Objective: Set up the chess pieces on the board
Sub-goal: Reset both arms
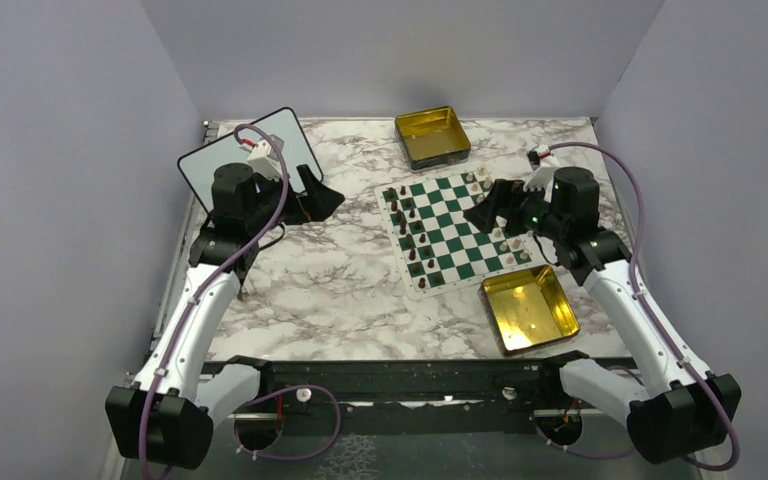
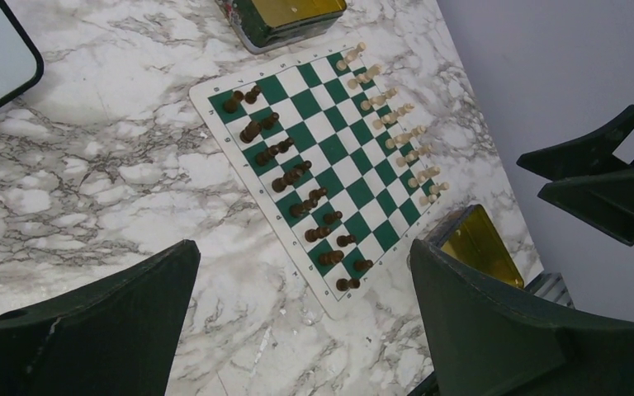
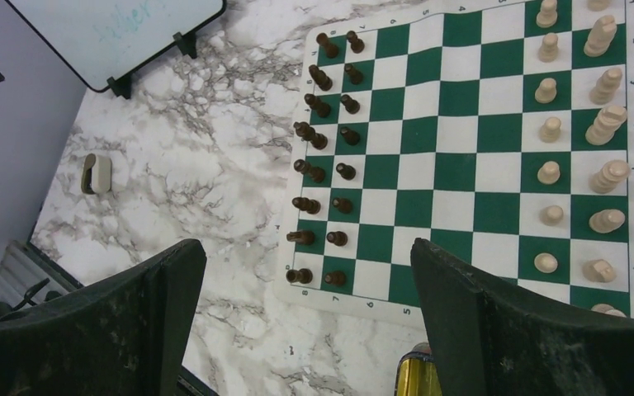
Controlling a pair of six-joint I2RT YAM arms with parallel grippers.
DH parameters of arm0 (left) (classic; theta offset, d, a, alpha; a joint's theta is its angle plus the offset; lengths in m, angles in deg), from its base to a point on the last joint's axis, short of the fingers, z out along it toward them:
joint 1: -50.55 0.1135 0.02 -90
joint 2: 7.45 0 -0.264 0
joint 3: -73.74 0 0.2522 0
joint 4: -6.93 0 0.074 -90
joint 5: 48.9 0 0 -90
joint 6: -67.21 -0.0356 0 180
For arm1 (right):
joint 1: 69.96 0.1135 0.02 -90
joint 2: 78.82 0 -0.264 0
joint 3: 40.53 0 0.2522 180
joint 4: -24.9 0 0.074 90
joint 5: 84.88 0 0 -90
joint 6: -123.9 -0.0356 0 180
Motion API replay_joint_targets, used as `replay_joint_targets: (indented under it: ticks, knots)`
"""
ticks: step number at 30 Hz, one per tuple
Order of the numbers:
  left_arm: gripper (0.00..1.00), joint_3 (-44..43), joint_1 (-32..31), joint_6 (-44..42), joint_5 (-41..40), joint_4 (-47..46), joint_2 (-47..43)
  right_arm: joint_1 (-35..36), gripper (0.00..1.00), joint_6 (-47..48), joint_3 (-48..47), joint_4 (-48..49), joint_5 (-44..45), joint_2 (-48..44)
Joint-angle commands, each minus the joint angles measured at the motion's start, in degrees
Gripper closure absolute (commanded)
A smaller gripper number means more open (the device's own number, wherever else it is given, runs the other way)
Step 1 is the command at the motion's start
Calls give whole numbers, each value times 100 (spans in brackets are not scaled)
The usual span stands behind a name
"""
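The green and white board lies right of the table's middle. Dark brown chess pieces stand in two rows along its left side, and cream-white pieces line its right side. The left wrist view shows the board with dark pieces and cream pieces. My left gripper hovers open, left of the board, with nothing between its fingers. My right gripper is open and empty above the board's right half. Its view looks down on the board and the dark rows.
One open gold tin sits behind the board, another at its near right corner. A white whiteboard with a black rim stands at the back left. A small white object lies on the marble. Grey walls enclose the table.
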Motion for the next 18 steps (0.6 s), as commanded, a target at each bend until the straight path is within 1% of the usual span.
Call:
replay_joint_targets:
  ticks: [1, 5, 10, 14, 18]
  knots:
    - [1, 468, -28, 358, 34, -352, -536, 22, 0, -57, 230, 152, -82, -242]
    - [1, 749, -30, 530, 76, -484, -684, 22, 0, -92, 221, 39, -105, -269]
    - [1, 885, -30, 516, -45, -472, -932, 19, 0, -166, 179, 162, -154, -274]
    - [1, 903, -30, 515, -10, -422, -1018, 17, 0, -216, 27, 28, -140, -172]
    - [1, 977, -30, 542, -80, -438, -1053, 23, 0, -422, 5, 68, -122, -301]
